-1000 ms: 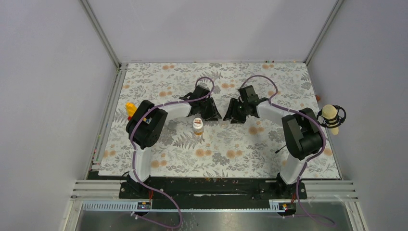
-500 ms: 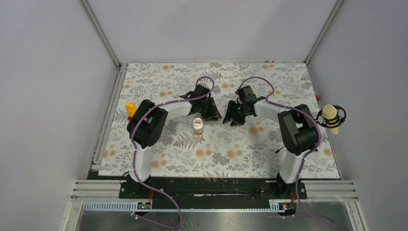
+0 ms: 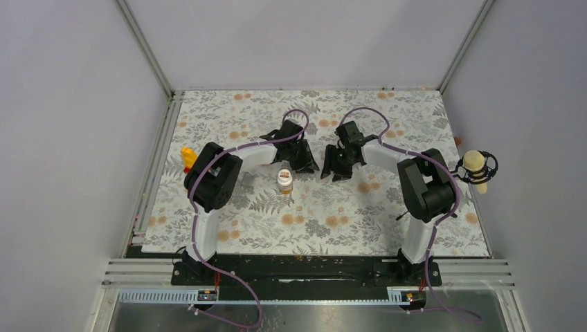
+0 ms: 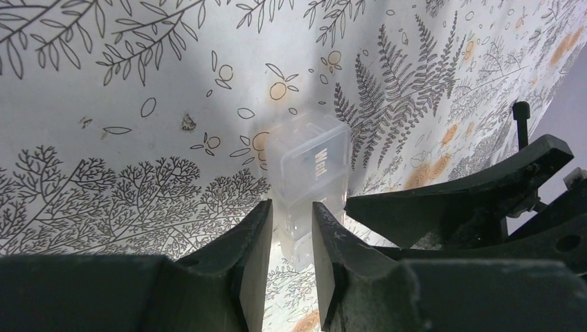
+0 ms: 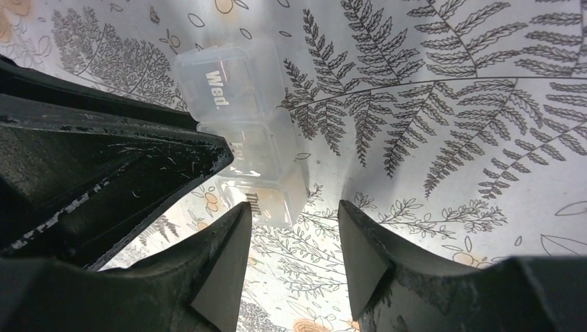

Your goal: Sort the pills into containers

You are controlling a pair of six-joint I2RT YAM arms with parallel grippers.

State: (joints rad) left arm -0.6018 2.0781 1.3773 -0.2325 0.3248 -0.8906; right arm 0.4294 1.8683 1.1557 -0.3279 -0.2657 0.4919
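Observation:
A clear plastic pill box (image 4: pixel 311 162) with day labels lies on the floral mat; "Wed." shows in both wrist views and "Thu" in the right wrist view (image 5: pixel 232 83). My left gripper (image 4: pixel 292 207) is shut on the near part of this box, one finger on each side. My right gripper (image 5: pixel 294 211) is open, its left finger beside the "Thu" end, with the end of the box between the fingers. In the top view the grippers, left (image 3: pixel 310 164) and right (image 3: pixel 331 168), meet mid-table and hide the box. The amber bottle (image 3: pixel 284 180) with a white cap stands upright just in front of them. No clear cup or loose pills show.
A yellow block (image 3: pixel 187 153) with a red one beside it sits at the mat's left edge. A black-mounted round object (image 3: pixel 476 166) hangs by the right wall. Metal frame rails border the mat (image 3: pixel 415 117). My right gripper's black finger (image 4: pixel 457 200) crowds the left wrist view.
My right gripper has moved a little to the left, closer to my left gripper. The left arm and the amber bottle have stayed in place.

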